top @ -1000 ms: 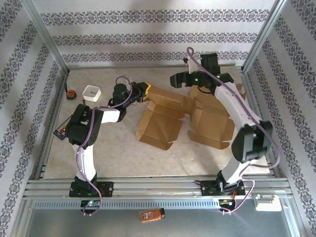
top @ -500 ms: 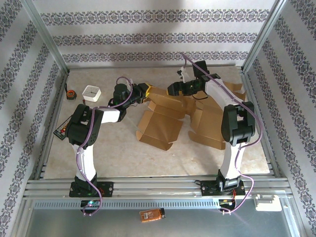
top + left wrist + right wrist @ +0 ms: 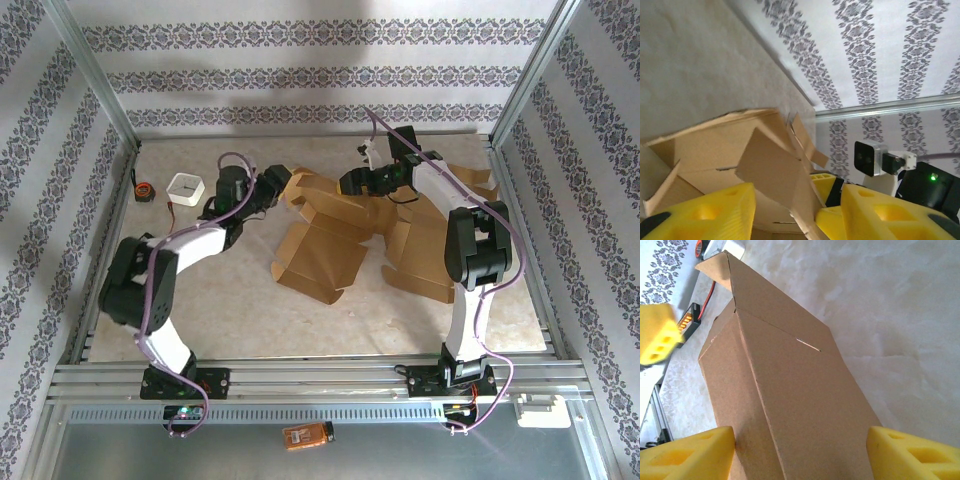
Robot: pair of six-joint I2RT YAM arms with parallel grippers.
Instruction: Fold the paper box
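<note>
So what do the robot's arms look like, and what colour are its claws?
Both arms mix white links with chunky black joints, and a thin purple cable loops along each one. The left claw and right claw have bright yellow blocky fingers with small hollow pockets. A tiny green light glows on the right arm's wrist. Each arm is bolted to a silver metal rail.

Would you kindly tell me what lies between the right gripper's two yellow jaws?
A folded panel of the paper box lies between the right gripper's open jaws, seen in the right wrist view.
</note>
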